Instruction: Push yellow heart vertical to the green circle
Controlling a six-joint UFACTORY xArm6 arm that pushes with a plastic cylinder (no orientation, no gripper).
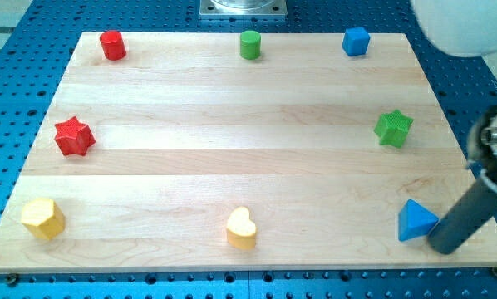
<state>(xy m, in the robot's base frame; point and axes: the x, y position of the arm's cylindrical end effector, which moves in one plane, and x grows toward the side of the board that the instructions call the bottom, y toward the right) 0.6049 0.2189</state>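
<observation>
My tip [442,247], the lower end of the dark rod, rests at the view's bottom right corner of the pale wooden surface [248,158]. No fingers on this rig, so there is no open or closed state to record; the rod holds nothing. The tip sits just beside the blue triangular block [415,221], on its right; contact cannot be told.

The yellow heart-shaped block [241,227] stands at bottom centre, well apart from the tip, to its left and roughly level with it. The yellow hexagonal block [42,218] is further left, in the bottom corner.

The green round block [249,44] is at the top edge, almost straight above the heart. Judgement: the heart already lies close to the circle's vertical line; only a slight rightward nudge seems needed, so the tip must cross leftward past the triangle first.
</observation>
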